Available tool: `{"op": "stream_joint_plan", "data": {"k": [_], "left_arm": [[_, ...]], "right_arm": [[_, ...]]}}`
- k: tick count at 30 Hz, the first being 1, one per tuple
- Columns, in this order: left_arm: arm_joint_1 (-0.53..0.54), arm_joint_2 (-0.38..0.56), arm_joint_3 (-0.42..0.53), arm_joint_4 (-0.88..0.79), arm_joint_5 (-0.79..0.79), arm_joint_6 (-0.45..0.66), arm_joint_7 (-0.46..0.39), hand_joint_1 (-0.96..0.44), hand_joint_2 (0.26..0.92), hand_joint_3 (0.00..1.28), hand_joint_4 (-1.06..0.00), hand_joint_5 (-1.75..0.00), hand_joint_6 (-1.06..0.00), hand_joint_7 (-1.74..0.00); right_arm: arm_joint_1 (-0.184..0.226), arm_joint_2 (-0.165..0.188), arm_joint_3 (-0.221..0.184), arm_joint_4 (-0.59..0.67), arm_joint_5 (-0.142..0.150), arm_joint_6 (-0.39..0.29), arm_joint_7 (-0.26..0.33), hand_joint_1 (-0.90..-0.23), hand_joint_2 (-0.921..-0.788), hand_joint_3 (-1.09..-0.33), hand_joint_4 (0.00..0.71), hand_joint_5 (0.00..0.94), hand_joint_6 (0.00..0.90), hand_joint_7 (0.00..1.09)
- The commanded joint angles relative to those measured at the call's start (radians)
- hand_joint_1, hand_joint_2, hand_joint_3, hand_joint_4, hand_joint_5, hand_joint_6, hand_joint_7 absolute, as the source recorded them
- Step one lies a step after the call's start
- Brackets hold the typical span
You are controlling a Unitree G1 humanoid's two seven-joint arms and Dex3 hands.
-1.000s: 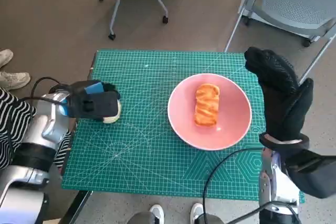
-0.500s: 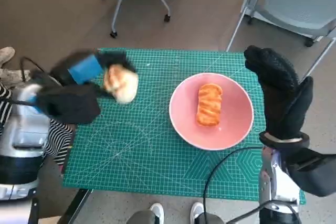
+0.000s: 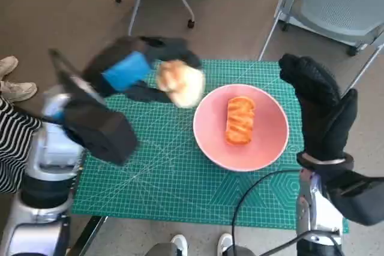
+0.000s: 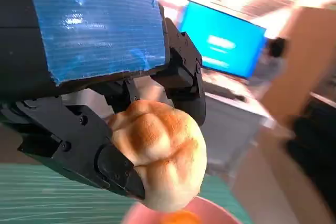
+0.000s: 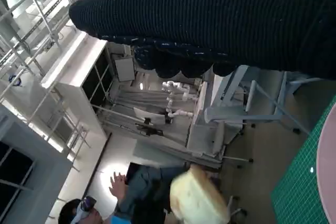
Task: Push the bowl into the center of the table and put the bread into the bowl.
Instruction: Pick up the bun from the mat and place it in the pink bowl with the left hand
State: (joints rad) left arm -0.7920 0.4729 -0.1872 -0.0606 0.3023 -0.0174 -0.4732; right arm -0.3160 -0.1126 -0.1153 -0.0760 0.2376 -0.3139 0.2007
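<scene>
Golden bread (image 4: pixel 160 158), clamped between black fingers (image 4: pixel 107 163)

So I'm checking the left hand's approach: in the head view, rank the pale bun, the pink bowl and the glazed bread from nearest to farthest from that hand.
1. Pale bun: held in the left hand, above the mat's far edge.
2. Pink bowl: just right of the bun, its near rim close by.
3. Glazed bread: lying in the bowl's middle, farther right.

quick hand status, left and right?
Left hand: holding a bread roll above the mat, beside the pink bowl.
Right hand: holding nothing, raised beside the bowl with its fingers extended.
</scene>
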Motion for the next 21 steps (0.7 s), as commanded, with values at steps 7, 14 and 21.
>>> {"op": "stream_joint_plan", "data": {"k": [7, 14, 21], "left_arm": [[-0.086, -0.095, -0.094, 0.135, 0.04, 0.012, -0.002, 0.0, 0.886, 0.01, -0.87, -0.96, -0.71, -1.08], [-0.108, -0.144, -0.126, 0.28, 0.049, -0.054, 0.014, 0.0, 0.897, 0.01, -0.84, -0.98, -0.69, -1.12], [-0.113, -0.128, -0.188, 0.283, 0.116, 0.048, -0.078, 0.0, 0.826, 0.02, -0.43, -0.26, -0.4, -0.32]], "right_arm": [[0.035, -0.006, -0.015, -0.009, 0.001, 0.005, 0.001, -0.683, -0.921, -0.676, 0.234, 0.0, 0.153, 0.5], [0.05, -0.011, -0.023, -0.023, -0.007, -0.004, -0.002, -0.679, -0.921, -0.677, 0.234, 0.0, 0.151, 0.5], [0.057, -0.016, -0.035, -0.037, -0.013, -0.003, -0.006, -0.676, -0.921, -0.678, 0.233, 0.0, 0.148, 0.5]]}}
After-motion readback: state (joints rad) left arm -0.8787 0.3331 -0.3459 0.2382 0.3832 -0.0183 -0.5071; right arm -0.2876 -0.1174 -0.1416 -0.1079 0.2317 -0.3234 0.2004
